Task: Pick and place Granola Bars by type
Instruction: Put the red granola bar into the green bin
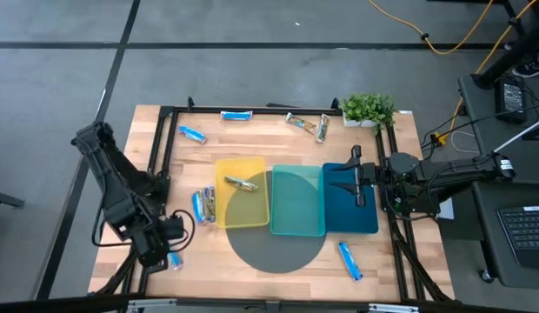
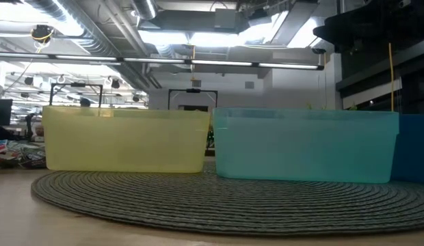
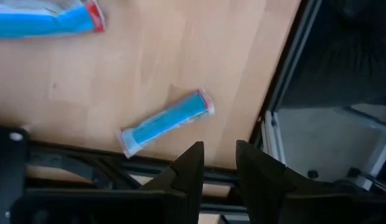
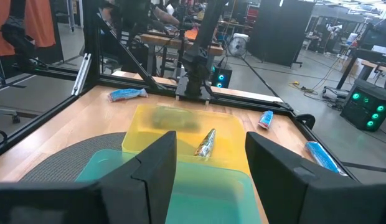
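My left gripper (image 1: 168, 246) hangs open over the table's near left corner, fingers pointing down. A bright blue granola bar (image 3: 167, 122) lies flat on the wood just beyond its fingertips (image 1: 176, 261), untouched. My right gripper (image 4: 208, 163) waits open and level above the dark blue tray (image 1: 367, 217). One silvery tan bar (image 1: 241, 183) lies in the yellow tray (image 1: 252, 209). Two bars (image 1: 202, 206) rest left of that tray. Other bars lie along the far edge (image 1: 236, 115) (image 1: 192, 134) (image 1: 309, 124), and a blue one (image 1: 349, 261) lies near the front.
Yellow, teal (image 1: 297, 217) and dark blue trays stand side by side, partly on a round grey mat (image 1: 278, 252). A black frame rail (image 3: 286, 68) runs close beside the left gripper. A small potted plant (image 1: 368, 109) stands at the far right corner.
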Robot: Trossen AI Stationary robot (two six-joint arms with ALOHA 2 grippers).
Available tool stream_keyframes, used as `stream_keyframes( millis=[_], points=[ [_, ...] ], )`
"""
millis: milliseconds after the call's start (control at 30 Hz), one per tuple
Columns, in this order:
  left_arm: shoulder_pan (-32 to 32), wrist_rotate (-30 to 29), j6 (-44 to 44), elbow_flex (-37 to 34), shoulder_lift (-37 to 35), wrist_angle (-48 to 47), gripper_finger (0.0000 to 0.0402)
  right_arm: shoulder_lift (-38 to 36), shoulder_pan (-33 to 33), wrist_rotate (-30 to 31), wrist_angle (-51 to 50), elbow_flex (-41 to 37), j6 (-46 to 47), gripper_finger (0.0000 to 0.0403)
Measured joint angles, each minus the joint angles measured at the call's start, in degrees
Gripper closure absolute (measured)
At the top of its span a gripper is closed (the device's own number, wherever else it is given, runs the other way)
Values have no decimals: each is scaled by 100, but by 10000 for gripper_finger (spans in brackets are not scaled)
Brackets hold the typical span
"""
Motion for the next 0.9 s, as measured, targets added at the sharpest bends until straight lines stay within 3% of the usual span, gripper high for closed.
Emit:
stream_keyframes(
  millis=[467, 600, 900],
  points=[
    [-412, -101, 8, -1148, 122, 1157, 315, 0, 2, 2, 0, 0, 0, 208],
    [-479, 335, 77, -1387, 424, 1228, 313, 0, 0, 2, 0, 0, 0, 208],
    [-534, 978, 232, -1434, 1326, 1396, 235, -2, 0, 2, 0, 0, 2, 208]
  ],
)
